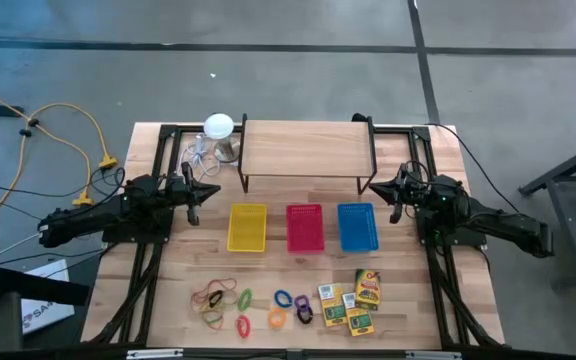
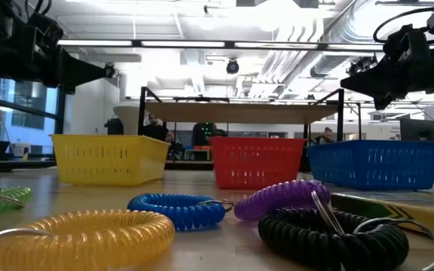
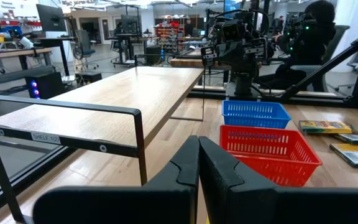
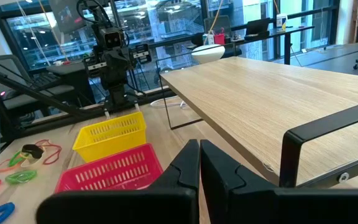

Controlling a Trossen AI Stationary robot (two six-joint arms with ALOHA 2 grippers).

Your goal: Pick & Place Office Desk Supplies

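Left gripper [image 1: 211,189] fingers pressed together, empty, at desk [image 1: 408,310] left edge; rubber bands [image 1: 218,298], coil rings [image 1: 285,306] and card boxes [image 1: 350,297] along front edge; right gripper [image 1: 380,189] likewise pressed together, empty, at right edge.

bright overhead strip lights; near coiled rings [image 2: 96,233] blurred, windows glaring behind.
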